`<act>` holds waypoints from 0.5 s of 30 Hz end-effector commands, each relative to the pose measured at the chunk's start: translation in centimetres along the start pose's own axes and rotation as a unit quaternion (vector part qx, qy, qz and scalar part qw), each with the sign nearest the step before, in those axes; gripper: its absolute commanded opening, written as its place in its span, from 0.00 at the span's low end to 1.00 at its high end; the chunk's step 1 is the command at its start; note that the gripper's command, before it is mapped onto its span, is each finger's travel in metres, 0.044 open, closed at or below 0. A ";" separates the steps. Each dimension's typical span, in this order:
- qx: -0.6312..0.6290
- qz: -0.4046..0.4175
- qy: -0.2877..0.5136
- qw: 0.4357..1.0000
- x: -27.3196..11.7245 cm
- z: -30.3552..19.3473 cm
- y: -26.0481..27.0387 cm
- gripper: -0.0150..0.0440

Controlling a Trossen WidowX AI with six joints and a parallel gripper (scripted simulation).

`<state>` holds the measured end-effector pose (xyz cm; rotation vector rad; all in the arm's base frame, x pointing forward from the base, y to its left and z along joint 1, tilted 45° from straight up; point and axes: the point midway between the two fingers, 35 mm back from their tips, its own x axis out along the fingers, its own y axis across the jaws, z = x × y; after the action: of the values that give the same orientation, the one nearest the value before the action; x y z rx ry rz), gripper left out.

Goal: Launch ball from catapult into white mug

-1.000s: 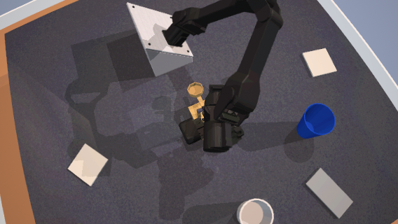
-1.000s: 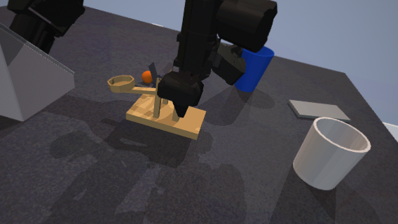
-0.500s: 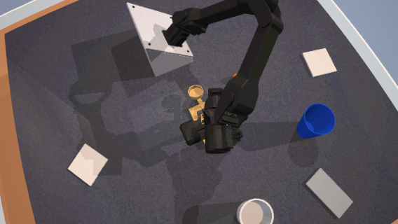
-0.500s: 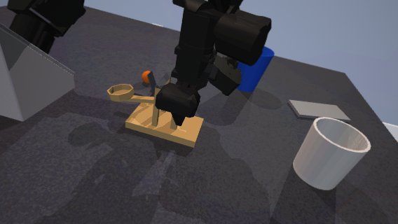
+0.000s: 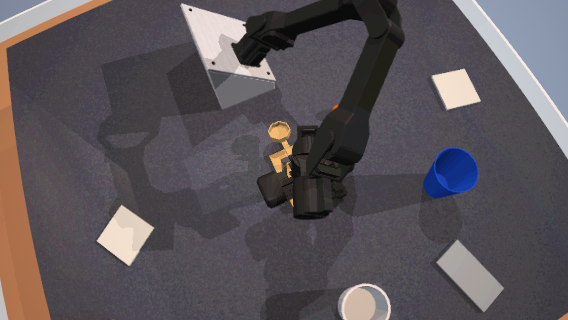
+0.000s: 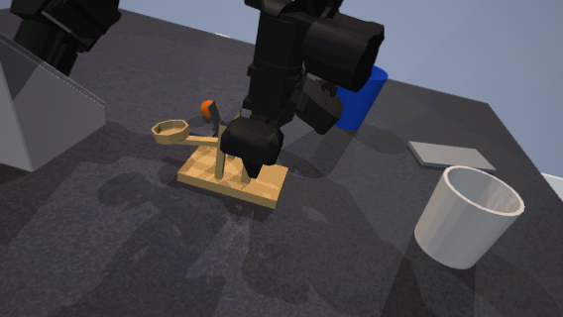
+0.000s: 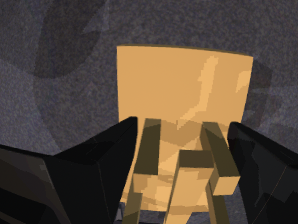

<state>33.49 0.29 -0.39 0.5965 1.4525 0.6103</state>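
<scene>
The tan catapult (image 5: 276,161) (image 6: 268,185) (image 7: 170,80) stands on the dark surface, its cup empty, at the end away from the white mug (image 5: 374,295) (image 6: 458,230). In the top view its long axis seems to point somewhat left of the mug. The orange ball (image 5: 335,107) (image 6: 205,109) lies behind the catapult in the exterior view, mostly hidden by the arm in the top view. My gripper (image 7: 184,127) is part open, its fingers on either side of the catapult's two posts, with a small gap at the left post. The right finger is very near its post; contact cannot be told.
A blue cup (image 5: 456,172) (image 6: 362,101) stands to the right. A grey slab (image 5: 470,276) (image 6: 451,155) lies between it and the mug's side. Cream tiles lie at right (image 5: 456,89) and left (image 5: 124,236). A white wedge-shaped mount (image 5: 240,90) (image 6: 55,119) carries the arm's base.
</scene>
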 end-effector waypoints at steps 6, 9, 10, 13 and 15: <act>0.000 -0.004 -0.001 1.000 -5.8 0.4 -0.3 1.00; 0.001 -0.002 0.000 1.000 -9.8 0.0 -0.1 1.00; 0.001 -0.002 0.000 1.000 -10.0 -0.1 -0.1 1.00; 0.004 -0.001 -0.003 1.000 -8.3 0.1 -0.3 1.00; 0.004 -0.001 -0.003 1.000 -8.3 0.1 -0.3 1.00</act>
<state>33.55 -6.25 5.83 0.5920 1.4343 0.5929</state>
